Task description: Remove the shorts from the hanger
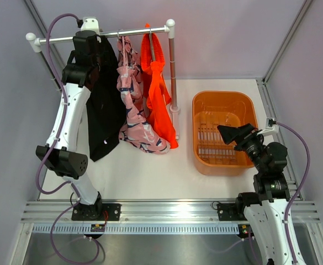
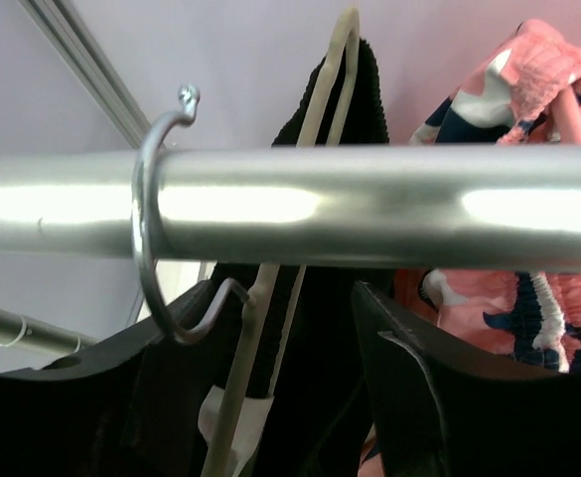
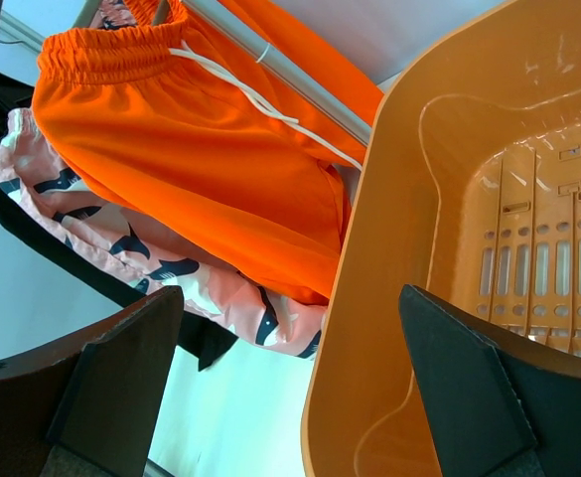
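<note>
With left gripper [image 2: 290,298] fingers [image 2: 469,397] nearest the lens, noting jaws standing apart, straddling black shorts [image 2: 362,94] and white hanger [image 2: 260,318] just under rail [image 2: 369,204]; not managing to tell whether pads are touching cloth. Seeing wire hook [image 2: 139,229] looping over rail, close beside 1 finger.

Logging all 3 shorts hanging from the rail: black at left, pink printed shorts [image 1: 131,110] in the middle, orange shorts [image 1: 158,105] at right. Recording right gripper [image 3: 290,298] hovering at orange basket [image 3: 369,248], jaws wide apart, holding nothing.

Judging step in hand as taking hold of black shorts, 1 of 3.

Advising for a clean grip:
- pinching cloth only, keeping hanger stem and hook out of the bite;
- pulling downward and toward the near edge, sliding cloth off the hanger rather than dragging hook along rail;
- keeping the pull slow, watching for waistband snagging or neighbouring pink cloth getting caught.
</note>
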